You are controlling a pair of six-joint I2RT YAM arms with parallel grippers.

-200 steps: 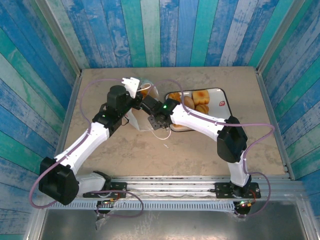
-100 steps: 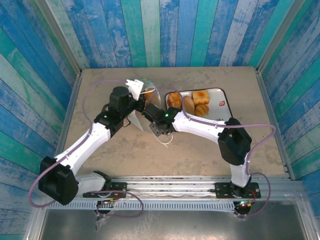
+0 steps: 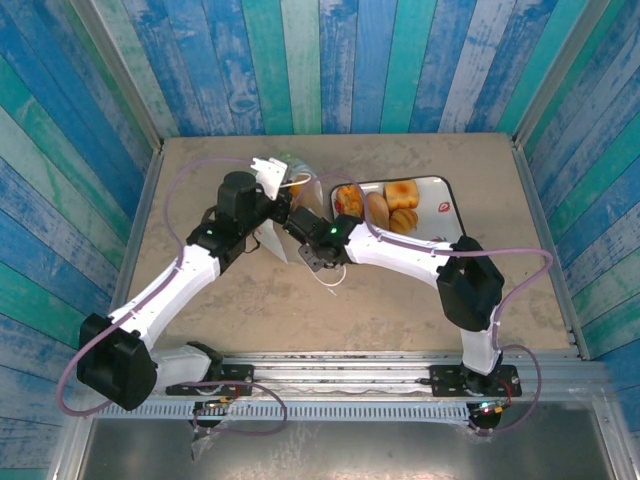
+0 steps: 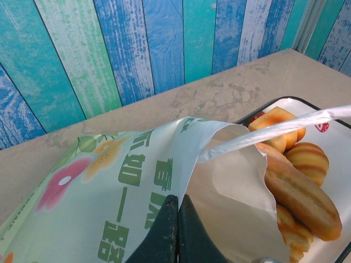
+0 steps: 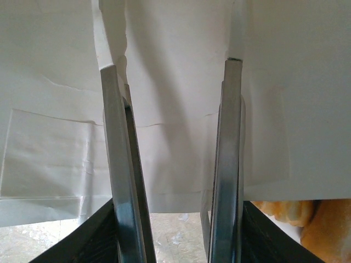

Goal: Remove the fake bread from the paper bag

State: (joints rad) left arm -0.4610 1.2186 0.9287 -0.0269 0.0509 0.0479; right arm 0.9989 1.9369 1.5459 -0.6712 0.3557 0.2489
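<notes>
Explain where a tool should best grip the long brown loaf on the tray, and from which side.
Grip the long brown loaf at its middle, across its narrow width, coming down from above. It lies flat on the tray, the paper bag hides one end, and a round bun sits close beside it, so above looks freest.

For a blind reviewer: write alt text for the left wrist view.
The left gripper, jaws shut, pinches the rim of the flowered paper bag. Past its edge, fake bread lies on a white tray; blue plank wall beyond.
</notes>
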